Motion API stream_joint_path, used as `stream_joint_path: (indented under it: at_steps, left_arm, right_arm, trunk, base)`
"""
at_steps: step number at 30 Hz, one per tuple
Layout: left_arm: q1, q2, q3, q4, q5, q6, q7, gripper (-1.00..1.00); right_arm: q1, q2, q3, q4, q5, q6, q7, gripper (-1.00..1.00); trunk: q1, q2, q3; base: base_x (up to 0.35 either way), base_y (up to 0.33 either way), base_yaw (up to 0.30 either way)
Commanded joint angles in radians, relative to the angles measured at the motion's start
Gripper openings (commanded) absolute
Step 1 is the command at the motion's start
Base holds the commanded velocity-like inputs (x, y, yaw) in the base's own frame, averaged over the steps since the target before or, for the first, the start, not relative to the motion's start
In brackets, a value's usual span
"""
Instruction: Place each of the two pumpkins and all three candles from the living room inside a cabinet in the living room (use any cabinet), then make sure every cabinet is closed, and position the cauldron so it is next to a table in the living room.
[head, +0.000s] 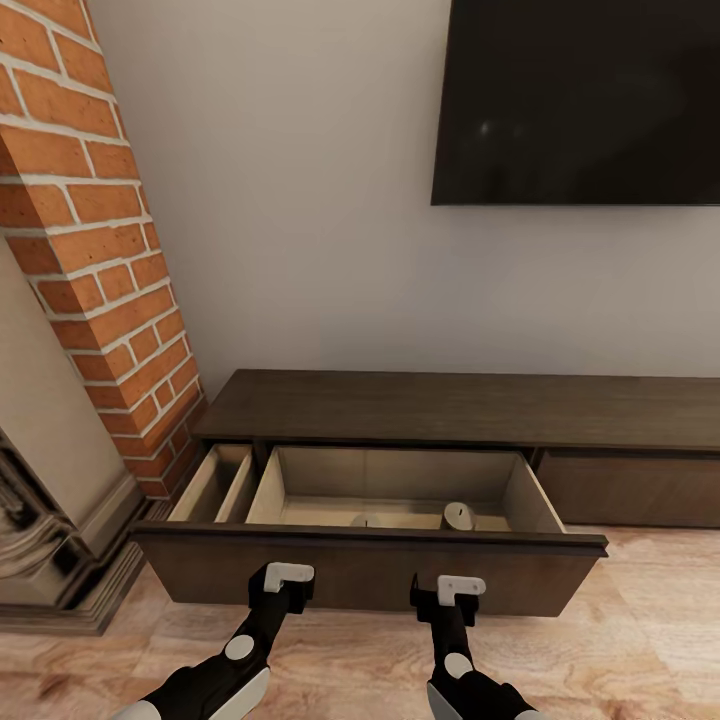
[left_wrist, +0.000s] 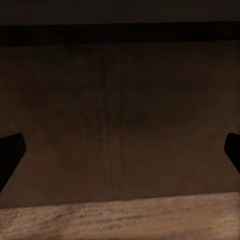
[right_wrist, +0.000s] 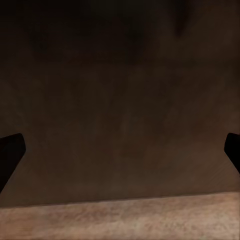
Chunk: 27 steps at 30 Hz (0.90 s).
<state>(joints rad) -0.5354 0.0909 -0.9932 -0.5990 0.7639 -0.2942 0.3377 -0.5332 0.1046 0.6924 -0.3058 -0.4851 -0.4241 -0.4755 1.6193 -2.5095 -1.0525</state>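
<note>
Both arms reached forward and low from the 6 o'clock edge of the head view, side by side. The left tool (head: 284, 590) and the right tool (head: 452, 598) were both a short way in front of the dark front panel of the cabinet (head: 460, 410)'s pulled-out drawer (head: 370, 570). In each wrist view the fingertips (left_wrist: 10, 155) (right_wrist: 10, 155) sat far apart at the frame edges, so both tools stood wide open, gripping nothing. Two candles (head: 458, 516) stood upright inside the tan drawer, one near its middle and one toward 3 o'clock of its middle. A brick column (head: 100, 240) rose at 10 o'clock, a dark screen (head: 580, 100) hung at 1 o'clock.
</note>
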Motion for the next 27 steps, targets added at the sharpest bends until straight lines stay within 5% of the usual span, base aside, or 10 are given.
stream_joint_path:
  at_steps: [1, 27]
  left_arm:
    - [-0.001, 0.001, -0.008, -0.001, 0.008, -0.005, 0.007, 1.00]
    - [-0.001, -0.003, -0.008, 0.033, 0.006, -0.005, 0.007, 1.00]
  right_arm:
    - [-0.001, 0.000, 0.008, 0.001, -0.009, -0.004, -0.005, 1.00]
    - [-0.001, 0.001, 0.009, 0.001, -0.009, -0.004, -0.005, 1.00]
  trunk:
    - [0.000, 0.000, -0.001]
    - [0.000, 0.000, -0.001]
  base:
    - [0.010, 0.000, 0.000]
    - [0.081, 0.000, 0.000]
